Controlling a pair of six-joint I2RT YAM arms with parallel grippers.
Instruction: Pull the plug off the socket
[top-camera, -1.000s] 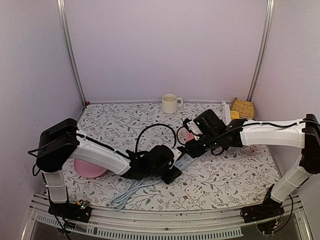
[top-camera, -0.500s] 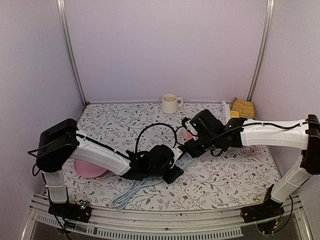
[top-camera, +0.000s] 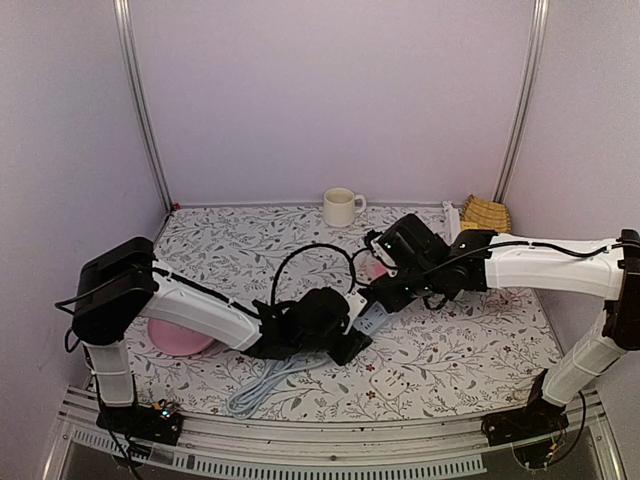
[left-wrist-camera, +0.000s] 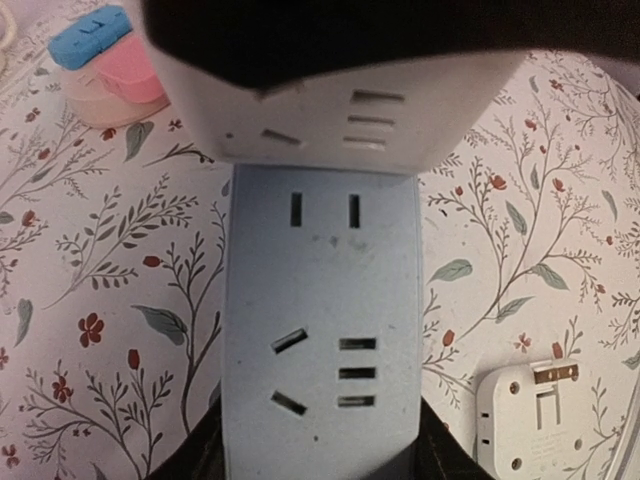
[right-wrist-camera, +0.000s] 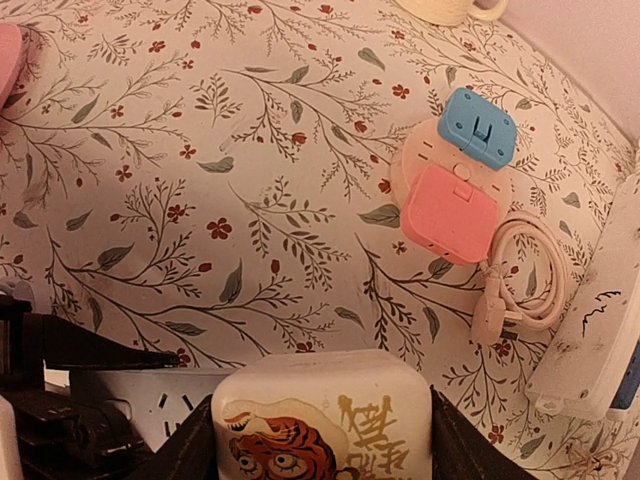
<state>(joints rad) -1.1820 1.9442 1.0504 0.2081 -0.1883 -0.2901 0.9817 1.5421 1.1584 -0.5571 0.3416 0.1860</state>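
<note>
The socket is a grey-white power strip (left-wrist-camera: 320, 320) held tilted over the flowered table, seen small in the top view (top-camera: 368, 318). My left gripper (left-wrist-camera: 320, 455) is shut on its near end, dark fingers (left-wrist-camera: 185, 455) on both sides. The plug, a white cube with a tiger picture (right-wrist-camera: 325, 420), sits over the strip's far end (left-wrist-camera: 330, 110). My right gripper (right-wrist-camera: 320, 445) is shut on it, with a finger (right-wrist-camera: 465, 450) against each side. Its prongs are hidden, so I cannot tell whether it is still seated in the strip.
A pink and blue adapter (right-wrist-camera: 455, 190) with a coiled cord (right-wrist-camera: 520, 270) lies beyond the plug. A loose white adapter (left-wrist-camera: 535, 415) lies right of the strip. The strip's grey cable (top-camera: 265, 380), a pink plate (top-camera: 180, 338), a cup (top-camera: 341, 207) and a yellow item (top-camera: 486, 213) are around.
My right gripper has risen slightly with the plug. The strip and its grey cable have moved a little with it; the left arm has barely moved.
</note>
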